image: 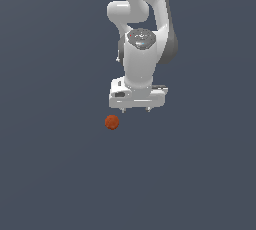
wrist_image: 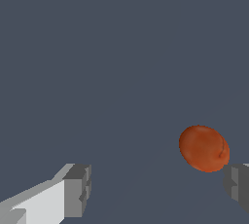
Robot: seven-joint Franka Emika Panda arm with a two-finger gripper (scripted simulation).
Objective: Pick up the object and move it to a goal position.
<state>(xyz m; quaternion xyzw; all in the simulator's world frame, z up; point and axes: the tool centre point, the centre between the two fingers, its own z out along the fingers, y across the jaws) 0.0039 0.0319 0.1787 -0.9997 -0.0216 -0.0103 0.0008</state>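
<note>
While the white, glossy robot arm hangs down from the top of the exterior view, everything around it is one flat slate-blue ground, plain from edge to edge, with no walls or furniture to make out. The white, blocky gripper sits just above the centre of the frame, its two short fingertips poking out below the hand, pointing down. And there is the small orange-red ball with a faintly mottled skin, low and toward the exterior view's left of the gripper, near it but clearly apart, nothing touching it. Over to the wrist view: the grey-tipped fingers are spread wide, one at each lower corner of the picture, nothing between them, so the gripper is released. The ball shows in the lower right of that frame, just beside the finger at the right edge and off the line between the two tips.
</note>
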